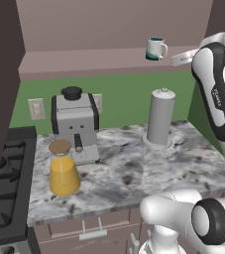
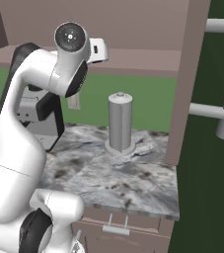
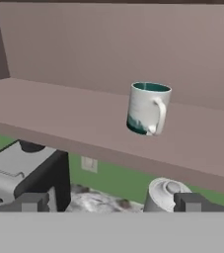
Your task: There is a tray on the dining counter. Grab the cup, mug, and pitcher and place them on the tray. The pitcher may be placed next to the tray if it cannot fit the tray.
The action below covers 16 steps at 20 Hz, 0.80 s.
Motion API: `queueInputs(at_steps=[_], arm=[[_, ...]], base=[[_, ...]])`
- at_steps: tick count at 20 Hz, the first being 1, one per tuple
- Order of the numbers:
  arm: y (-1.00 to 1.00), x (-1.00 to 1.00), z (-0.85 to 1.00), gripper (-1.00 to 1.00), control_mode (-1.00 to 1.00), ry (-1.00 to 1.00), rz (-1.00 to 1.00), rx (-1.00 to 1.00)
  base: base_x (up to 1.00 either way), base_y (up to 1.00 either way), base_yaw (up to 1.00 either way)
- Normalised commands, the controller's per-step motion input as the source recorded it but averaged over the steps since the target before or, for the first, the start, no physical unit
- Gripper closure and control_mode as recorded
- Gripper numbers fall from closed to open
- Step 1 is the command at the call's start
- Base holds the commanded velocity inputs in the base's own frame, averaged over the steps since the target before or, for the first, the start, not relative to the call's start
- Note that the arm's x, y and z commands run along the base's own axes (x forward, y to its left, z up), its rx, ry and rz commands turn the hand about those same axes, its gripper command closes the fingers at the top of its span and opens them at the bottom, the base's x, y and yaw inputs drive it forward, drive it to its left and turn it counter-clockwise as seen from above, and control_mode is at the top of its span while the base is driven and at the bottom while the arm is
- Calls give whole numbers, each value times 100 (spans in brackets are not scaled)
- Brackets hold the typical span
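The claw [image 3: 111, 202] stands spread wide with nothing between its tips, touching nothing, held up at shelf height and apart from the mug [image 3: 147, 108]. The mug sits upright on the mauve shelf [image 3: 59, 113], white-grey outside with a dark teal inside and rim, its loop handle turned toward the hand. In the left base view it is at about one o'clock, and the pitcher [image 1: 63, 169] stands at eight o'clock on the marbled worktop [image 1: 129, 173], just beside the coffee machine [image 1: 76, 124], orange-filled with a brown top. A grey cylinder [image 1: 160, 118] stands upright at three o'clock from the machine.
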Motion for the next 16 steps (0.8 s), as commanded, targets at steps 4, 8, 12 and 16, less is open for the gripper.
queueInputs(at_steps=[4, 8, 12, 16], arm=[[-4, 6, 0, -100, -100, 0, 0, 1], [-1, 18, 0, -100, -100, 0, 0, 0], [0, 25, 0, -100, -100, 0, 0, 0], [0, 30, 0, -100, -100, 0, 0, 0]], base=[[0, 0, 0], [0, 0, 0], [0, 0, 0], [0, 0, 0]])
